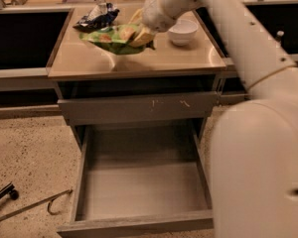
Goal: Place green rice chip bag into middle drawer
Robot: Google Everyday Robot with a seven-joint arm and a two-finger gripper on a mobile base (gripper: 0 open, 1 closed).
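The green rice chip bag point(111, 37) hangs a little above the tan cabinet top point(89, 61), casting a shadow on it. My gripper point(139, 33) is shut on the bag's right end, under the white wrist at the top centre. The middle drawer point(141, 187) is pulled open below, a grey wood-grain box with tall sides, and nothing lies in it. My white arm fills the right side and hides the drawer's right edge.
A dark blue and white snack bag point(95, 17) lies at the back left of the top. A white bowl point(183, 31) stands at the back right. The closed upper drawer front point(139, 108) has pale scratch marks. A metal rod point(30, 207) and a black handle point(2, 195) lie on the floor at left.
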